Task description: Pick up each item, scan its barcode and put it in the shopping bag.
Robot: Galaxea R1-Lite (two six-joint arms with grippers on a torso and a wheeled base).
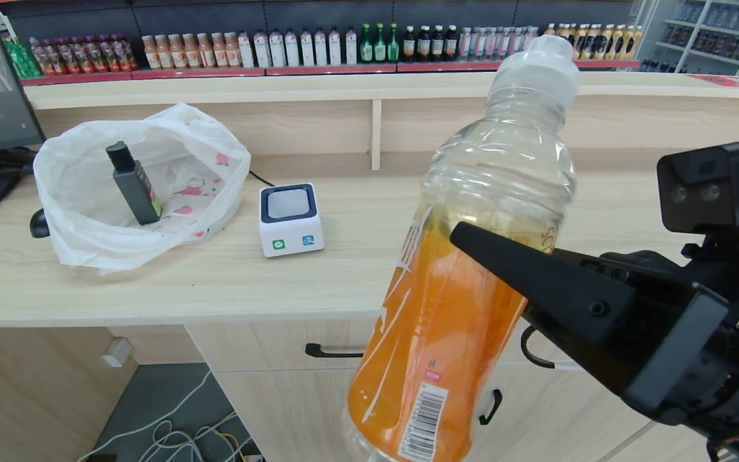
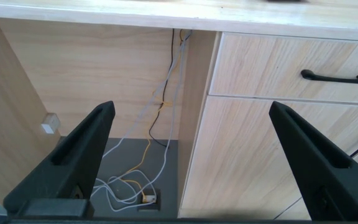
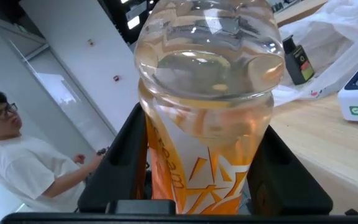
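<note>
The right gripper (image 1: 494,260) is closed on the orange drink bottle (image 1: 446,333). One black finger lies across the front of the bottle at about its middle, the other finger is behind it, and in the right wrist view the two fingers press on both sides of the bottle (image 3: 207,93). In the head view the bottle fills the centre-right of the frame. It is held in the air in front of the counter (image 1: 151,282) and leans a little, with its clear cap toward the upper right. Its barcode (image 1: 426,414) sits low on the label, near the bottom edge of the frame, and faces the camera. The left gripper (image 2: 197,155) is wide open with nothing between its fingers, and it hangs low in front of the wooden cabinet below the counter top. To the left of the bottle, near the centre of the head view, the small white scanner (image 1: 290,219) stands on the counter with its window turned up. Further to the left the white shopping bag (image 1: 68,212) is open, and a dark small bottle (image 1: 133,185) already stands inside it. I judge that the picking up is done for this item and the scan is the step in hand. The next move probably needs the arm to carry the bottle left over the scanner. It must also turn the bottle so that the barcode looks down at the window, and only after that go to the bag.
</note>
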